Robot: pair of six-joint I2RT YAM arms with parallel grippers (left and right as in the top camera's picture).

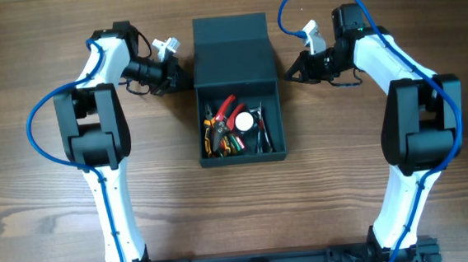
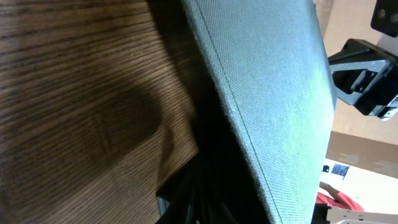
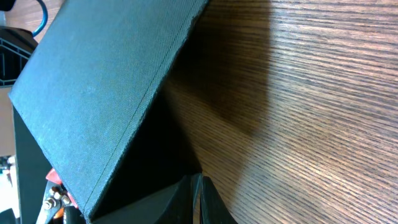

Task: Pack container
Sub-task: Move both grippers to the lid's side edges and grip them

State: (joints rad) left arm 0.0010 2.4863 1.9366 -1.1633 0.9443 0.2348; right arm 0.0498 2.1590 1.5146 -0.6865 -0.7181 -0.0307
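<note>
**Lid step: 2 grippers flank the container's raised flap**

Container (image 1: 244, 158) sits mid-table (image 1: 52, 243) btw the 2 arms, tools (image 1: 227, 121) already inside and flap lid (image 1: 232, 48) tipped back, so we judge closing is the step in hand. We'd push both sides evenly, from behind the top edge, so the hinge doesn't twist and the box doesn't slide. Left gripper (image 1: 179, 75) is just beside the lid's left edge, right gripper (image 1: 293, 69) just beside its right; contact unclear. Right fingers (image 3: 186, 202) look pressed together w/ nothing held. Left's are shut too, w/ nothing held.
</note>
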